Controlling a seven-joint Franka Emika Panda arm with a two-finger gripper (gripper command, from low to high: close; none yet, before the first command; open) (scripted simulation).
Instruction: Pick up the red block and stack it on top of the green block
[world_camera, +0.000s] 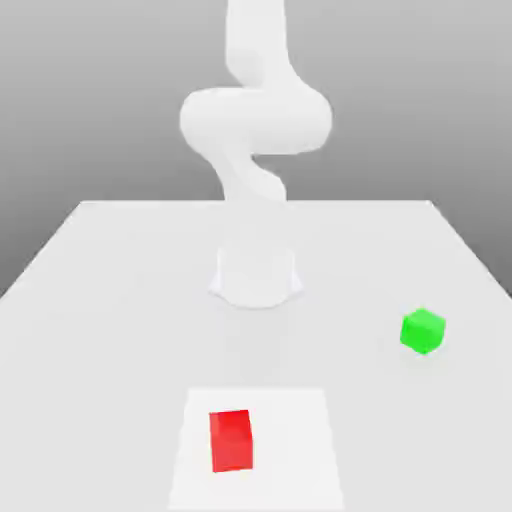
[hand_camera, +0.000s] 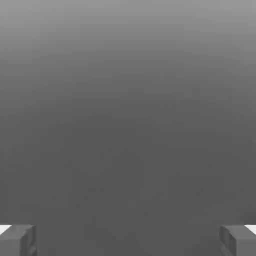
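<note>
Red block (world_camera: 231, 439) sits on a pale patch at 6 o'clock of the exterior view, green block (world_camera: 423, 331) well apart at 4. Gripper (hand_camera: 128, 242) spread wide, nothing btwn fingertips. Looks like step one, approach: next needs descent over red, jaws straddling it.

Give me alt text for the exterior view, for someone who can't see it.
A white robot arm rises from its round base at the middle of a white table. A red block lies in front on a lighter square patch, and a green block sits apart toward the exterior view's right, nothing stacked.
</note>
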